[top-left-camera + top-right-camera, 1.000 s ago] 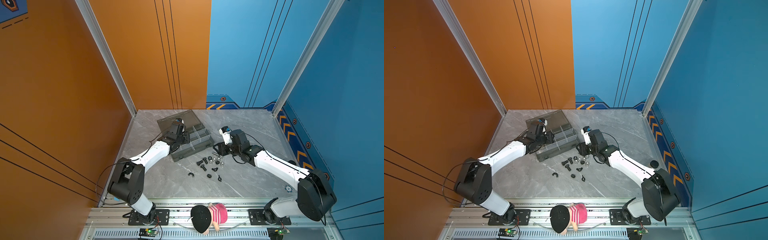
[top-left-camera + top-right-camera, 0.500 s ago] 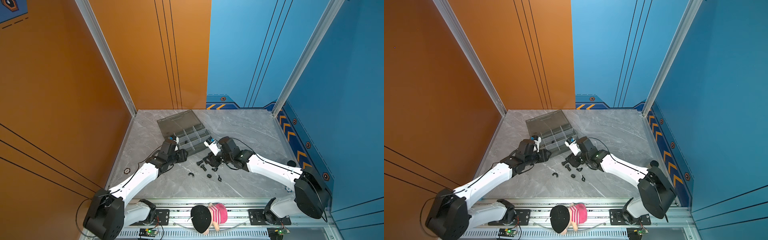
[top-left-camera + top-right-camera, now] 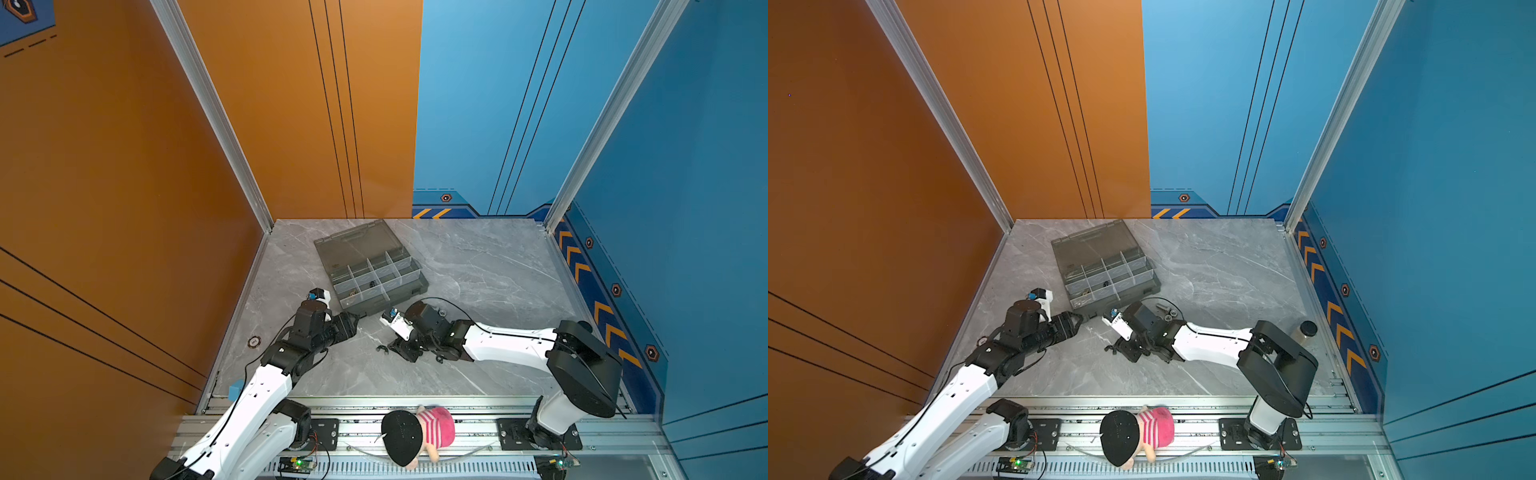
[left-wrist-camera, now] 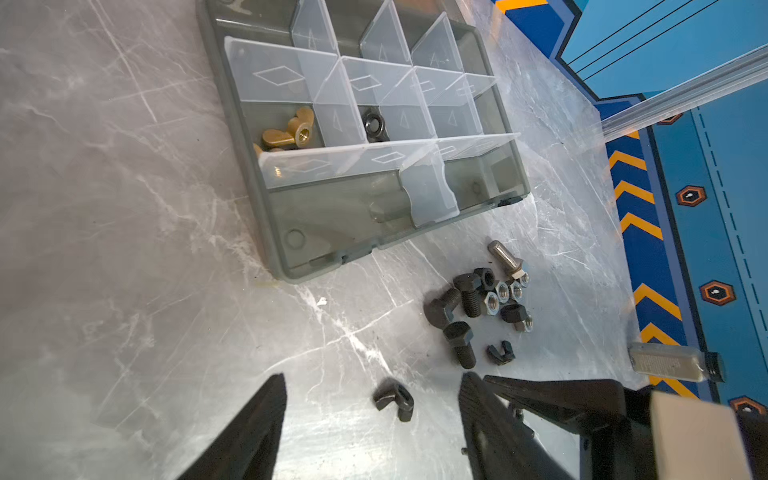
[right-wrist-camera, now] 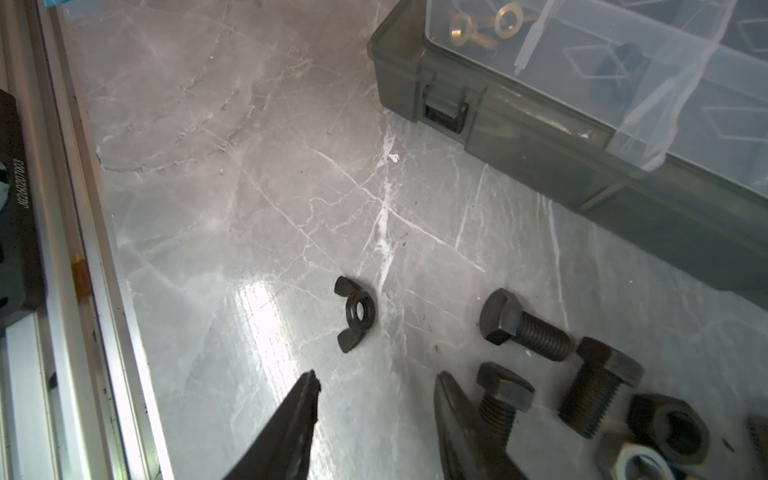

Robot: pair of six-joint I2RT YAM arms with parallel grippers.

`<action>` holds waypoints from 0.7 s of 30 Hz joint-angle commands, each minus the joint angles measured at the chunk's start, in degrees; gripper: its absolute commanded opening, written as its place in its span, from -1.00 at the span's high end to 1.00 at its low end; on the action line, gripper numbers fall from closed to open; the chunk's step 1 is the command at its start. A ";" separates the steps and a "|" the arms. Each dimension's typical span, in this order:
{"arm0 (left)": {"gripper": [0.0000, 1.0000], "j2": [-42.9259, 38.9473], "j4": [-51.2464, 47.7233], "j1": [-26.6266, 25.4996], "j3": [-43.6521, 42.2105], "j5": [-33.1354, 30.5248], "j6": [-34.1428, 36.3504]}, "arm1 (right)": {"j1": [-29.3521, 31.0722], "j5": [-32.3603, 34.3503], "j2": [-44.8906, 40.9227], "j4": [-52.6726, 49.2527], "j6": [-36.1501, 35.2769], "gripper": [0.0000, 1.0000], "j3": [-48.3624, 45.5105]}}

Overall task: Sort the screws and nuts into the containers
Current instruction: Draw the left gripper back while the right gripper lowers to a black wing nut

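Before me, a smoky grey organiser case lies open, its lid laid flat, pale dividers forming cells. An end cell holds two brass wing nuts; the next holds one black nut. Loose near the case lie stubby black bolts, silver hex nuts, a silver bolt and two black wing nuts.

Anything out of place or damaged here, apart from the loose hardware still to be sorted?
One divider in the near row of the organiser case looks bowed and leaning, unlike the straight ones beside it. A plush doll also lies on the front rail, unrelated to sorting. So are a round chip and a blue block at the left of the table and a capped bottle at the right.
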 commanded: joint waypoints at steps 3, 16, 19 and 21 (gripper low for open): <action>-0.43 -0.95 -1.07 2.34 -2.61 2.83 -1.31 | 1.84 2.58 3.67 1.22 -1.09 0.07 2.92; -0.59 -0.91 0.40 5.40 -4.19 6.12 -1.75 | 3.55 3.74 7.70 2.76 -1.26 0.20 4.97; -0.61 -0.89 0.50 5.73 -4.43 6.19 -1.85 | 3.63 3.39 8.37 3.14 -1.09 0.22 5.09; -0.61 -0.87 0.76 5.82 -4.68 6.32 -2.00 | 3.63 3.25 9.02 3.37 -1.00 0.22 5.28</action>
